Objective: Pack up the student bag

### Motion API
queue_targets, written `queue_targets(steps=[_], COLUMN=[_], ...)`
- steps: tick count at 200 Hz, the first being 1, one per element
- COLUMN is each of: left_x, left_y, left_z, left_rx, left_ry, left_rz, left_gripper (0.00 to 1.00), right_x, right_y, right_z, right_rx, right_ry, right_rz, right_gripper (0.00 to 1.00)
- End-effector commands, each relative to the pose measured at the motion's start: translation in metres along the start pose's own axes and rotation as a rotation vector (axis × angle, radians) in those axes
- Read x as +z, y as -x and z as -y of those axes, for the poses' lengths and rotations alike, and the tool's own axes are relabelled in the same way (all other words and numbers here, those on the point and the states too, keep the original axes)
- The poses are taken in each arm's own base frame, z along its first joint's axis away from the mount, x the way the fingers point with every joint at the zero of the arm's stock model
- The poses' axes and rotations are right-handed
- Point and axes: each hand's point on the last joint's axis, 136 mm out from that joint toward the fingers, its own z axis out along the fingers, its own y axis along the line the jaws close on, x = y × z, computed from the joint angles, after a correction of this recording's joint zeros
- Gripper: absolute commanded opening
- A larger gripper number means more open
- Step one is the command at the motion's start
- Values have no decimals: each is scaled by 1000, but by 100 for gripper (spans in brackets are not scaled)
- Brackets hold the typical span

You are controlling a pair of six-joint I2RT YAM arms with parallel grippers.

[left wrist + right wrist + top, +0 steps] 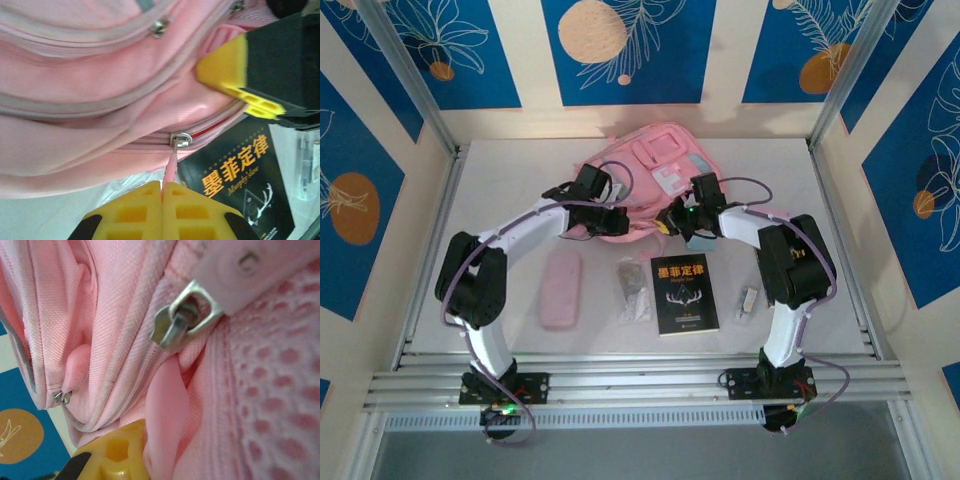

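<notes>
Bright, even overhead light fills the top external view. The tabletop point(500, 200) reads pale, with only faint, soft shadows under the arms. Detail is slightly soft, and the frame posts splay outward toward the upper corners.

At the left wrist the student bag point(100, 85) looks washed out, and a glint sits on the metal slider point(180, 139). Lettering on the book point(240, 175) is fairly crisp. The zip pull point(170, 170) blurs where it meets the yellow fingertips point(135, 215).

At the right wrist the zip slider point(185, 315) and fabric weave are sharp. The yellow fingertip point(115, 452) and mesh point(280, 390) are softer.
</notes>
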Motion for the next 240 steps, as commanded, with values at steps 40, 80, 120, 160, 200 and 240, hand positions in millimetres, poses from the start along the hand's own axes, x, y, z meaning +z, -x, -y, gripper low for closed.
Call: queue_targets(steps=[40,80,120,160,200,240], left_x=[3,9,22,26,31,37], left_y=[-19,-20,-25,-12,-1,11], left_z=[-1,30,8,1,-1,5], left_rx=[10,27,14,7,21,37], left_ry=[-52,-178,-56,-1,19,14], left_rz=[-60,-34,-69,-37,-32,-54], left_gripper=[0,0,20,34,34,35], right_x=[-26,-17,-14,-14,-13,-11], right_y=[6,-3,-6,-11,-13,-13], right_z=[-28,-31,-27,-27,-24,-22], right_rx=[-146,-170,-169,-180,-170,-167], right_ry=[25,31,30,26,31,28], right_rz=[1,-35,-44,-48,-54,-58], right_gripper=[0,0,0,0,0,0])
